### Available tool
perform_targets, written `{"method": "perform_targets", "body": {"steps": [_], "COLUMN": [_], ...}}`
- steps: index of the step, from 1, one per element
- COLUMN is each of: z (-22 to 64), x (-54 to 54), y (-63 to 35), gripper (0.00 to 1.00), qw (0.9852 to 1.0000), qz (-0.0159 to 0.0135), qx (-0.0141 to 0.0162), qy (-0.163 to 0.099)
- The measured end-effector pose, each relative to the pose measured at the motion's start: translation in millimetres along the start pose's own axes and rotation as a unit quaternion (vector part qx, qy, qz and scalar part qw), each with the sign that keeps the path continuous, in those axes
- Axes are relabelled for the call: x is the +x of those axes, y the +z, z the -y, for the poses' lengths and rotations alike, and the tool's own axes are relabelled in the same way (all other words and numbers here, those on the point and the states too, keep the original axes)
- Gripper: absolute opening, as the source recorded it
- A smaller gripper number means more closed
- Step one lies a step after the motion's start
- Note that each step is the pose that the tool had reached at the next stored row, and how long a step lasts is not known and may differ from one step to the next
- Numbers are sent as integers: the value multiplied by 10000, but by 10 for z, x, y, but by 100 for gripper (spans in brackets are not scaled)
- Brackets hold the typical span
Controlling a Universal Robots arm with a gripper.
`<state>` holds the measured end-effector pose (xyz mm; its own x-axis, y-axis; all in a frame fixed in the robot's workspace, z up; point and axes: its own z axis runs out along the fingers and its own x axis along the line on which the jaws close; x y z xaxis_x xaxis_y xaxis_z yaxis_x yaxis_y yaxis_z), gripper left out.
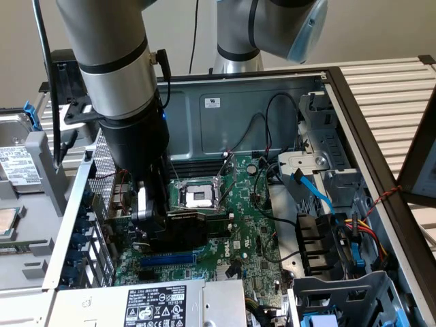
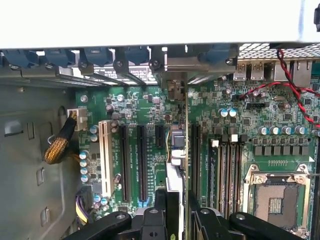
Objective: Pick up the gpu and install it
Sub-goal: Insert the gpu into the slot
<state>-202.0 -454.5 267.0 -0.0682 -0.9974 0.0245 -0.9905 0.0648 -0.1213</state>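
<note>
Install step in hand, apparently: gripper (image 1: 155, 216) clamping gpu (image 1: 185, 228) edge-down, holding it just above motherboard (image 1: 252, 225) near PCIe slots (image 2: 141, 160). Seating judged as calling for exact edge-to-slot alignment, straight descent.

The arm (image 1: 109, 61) reaches steeply down from above, its grey and black wrist sections nearly vertical. The end effector (image 1: 154, 223) points downward, its two dark fingers (image 2: 160, 202) drawn part-way together and clamped on the edge-on gpu (image 2: 186, 150) between them.
</note>
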Motion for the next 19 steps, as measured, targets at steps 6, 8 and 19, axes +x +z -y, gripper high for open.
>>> {"method": "perform_targets", "body": {"steps": [6, 8, 19], "z": [-9, -17, -27], "x": [-8, -8, -9], "y": [9, 15, 46], "gripper": [27, 27, 27], "qw": [10000, 10000, 10000], "qz": [-5, -5, -11], "qx": [-1, 0, -2], "qy": [35, 44, 89]}}
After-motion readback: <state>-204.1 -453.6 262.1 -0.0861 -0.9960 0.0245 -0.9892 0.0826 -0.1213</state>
